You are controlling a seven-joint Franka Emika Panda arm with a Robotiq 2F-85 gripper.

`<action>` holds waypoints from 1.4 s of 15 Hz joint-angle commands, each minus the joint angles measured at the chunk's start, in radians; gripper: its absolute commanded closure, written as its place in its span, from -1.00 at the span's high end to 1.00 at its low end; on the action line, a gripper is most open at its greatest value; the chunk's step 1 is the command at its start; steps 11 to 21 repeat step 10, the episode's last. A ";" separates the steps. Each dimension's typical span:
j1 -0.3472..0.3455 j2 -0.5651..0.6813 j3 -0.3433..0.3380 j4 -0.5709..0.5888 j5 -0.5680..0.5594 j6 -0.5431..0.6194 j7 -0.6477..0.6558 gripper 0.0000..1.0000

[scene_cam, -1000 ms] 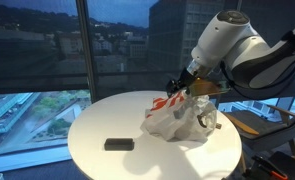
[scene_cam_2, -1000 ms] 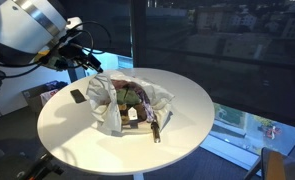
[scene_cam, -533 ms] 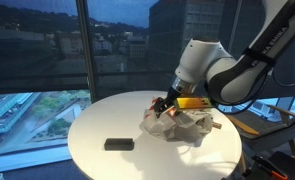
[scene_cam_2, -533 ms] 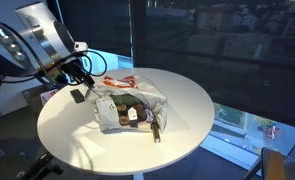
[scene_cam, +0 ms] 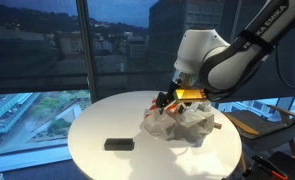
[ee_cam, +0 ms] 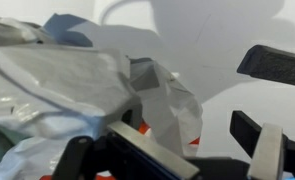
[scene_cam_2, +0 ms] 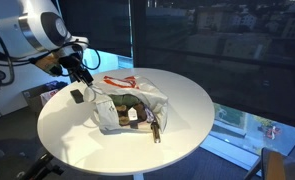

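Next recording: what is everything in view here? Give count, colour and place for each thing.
Table: one, white, round, in front of the windows.
Plastic bag: one, whitish with red print, crumpled, on the table's side nearest the arm.
Items in the bag: dark and brownish, count cannot be told, seen through the bag's open mouth.
Block: one, black, flat, lying on the table apart from the bag.
Windows: dark glass, behind the table, city outside.
Arm: one, white, reaching over the table's edge.
Gripper: one, black, jaws open, just above the bag's edge, holding nothing.
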 commanded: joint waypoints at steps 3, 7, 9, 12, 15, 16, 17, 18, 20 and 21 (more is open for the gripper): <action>-0.016 -0.210 0.004 -0.035 -0.047 -0.242 0.038 1.00; -0.006 -0.265 -0.018 -0.049 -0.027 -0.359 0.018 1.00; -0.011 -0.288 -0.021 -0.056 -0.032 -0.387 0.026 1.00; -0.012 -0.297 -0.022 -0.058 -0.034 -0.395 0.027 1.00; -0.012 -0.297 -0.022 -0.058 -0.034 -0.395 0.027 1.00; -0.012 -0.297 -0.022 -0.058 -0.034 -0.395 0.027 1.00; -0.012 -0.297 -0.022 -0.058 -0.034 -0.395 0.027 1.00; -0.012 -0.297 -0.022 -0.058 -0.034 -0.395 0.027 1.00; -0.012 -0.297 -0.022 -0.058 -0.034 -0.395 0.027 1.00; -0.012 -0.297 -0.022 -0.058 -0.034 -0.395 0.027 1.00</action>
